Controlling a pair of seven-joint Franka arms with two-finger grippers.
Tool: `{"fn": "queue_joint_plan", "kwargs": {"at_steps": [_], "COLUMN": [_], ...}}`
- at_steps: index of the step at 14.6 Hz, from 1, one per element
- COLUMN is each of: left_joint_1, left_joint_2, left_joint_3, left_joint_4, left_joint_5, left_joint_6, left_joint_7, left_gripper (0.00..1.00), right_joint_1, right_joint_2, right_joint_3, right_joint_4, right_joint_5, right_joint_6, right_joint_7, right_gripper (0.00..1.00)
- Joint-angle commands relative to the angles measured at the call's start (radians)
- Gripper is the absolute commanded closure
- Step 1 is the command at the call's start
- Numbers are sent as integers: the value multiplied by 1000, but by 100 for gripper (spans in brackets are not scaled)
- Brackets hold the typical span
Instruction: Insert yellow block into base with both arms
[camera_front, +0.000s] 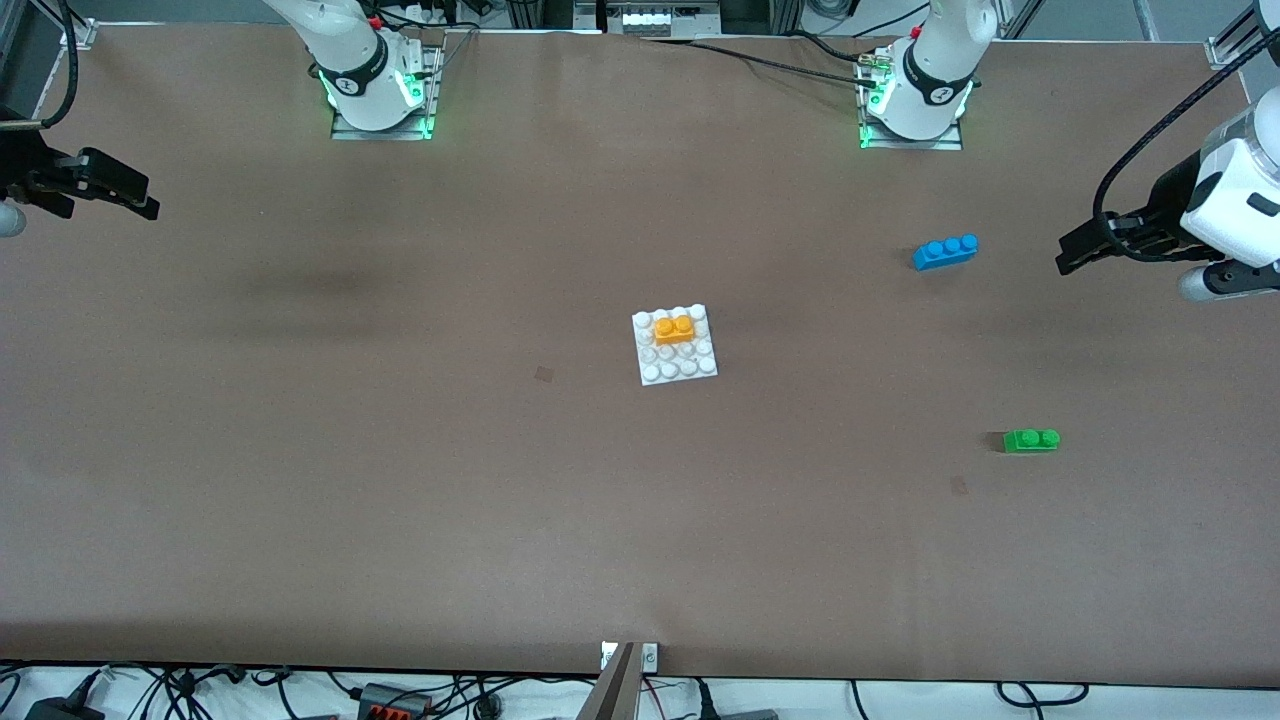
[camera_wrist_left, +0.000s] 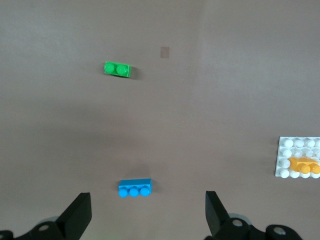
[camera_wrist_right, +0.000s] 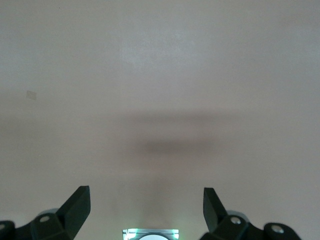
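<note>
Yellow block on base, well apart from both hands.

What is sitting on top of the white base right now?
Only the yellow block sits on the base, on studs toward the robots' side. The other studs are bare; the studs beneath the block are covered.

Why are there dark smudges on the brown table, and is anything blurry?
Front view: soft shadows of the raised arms on the table. Right wrist view: a dim shadow band, green light by the open right pincer. Left wrist view: the yellow block looks soft.
</note>
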Motion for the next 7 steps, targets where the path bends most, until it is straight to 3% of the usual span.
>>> {"fn": "queue_joint_plan", "kwargs": {"at_steps": [1,7], "left_joint_1": [-15,-15], "left_joint_2": [18,17], "left_joint_3": [11,11], "left_joint_4": [37,37], "left_joint_5": [19,19], "left_joint_6": [-31,-43], "left_joint_7": [6,14], "left_gripper": [0,0], "right_joint_1": [-3,-3], "right_joint_2": [1,1], "right_joint_3": [0,0], "right_joint_4": [14,14], "right_joint_5": [16,16], "right_joint_6": [-16,-18], "right_joint_7": [10,10], "right_gripper": [0,0]}}
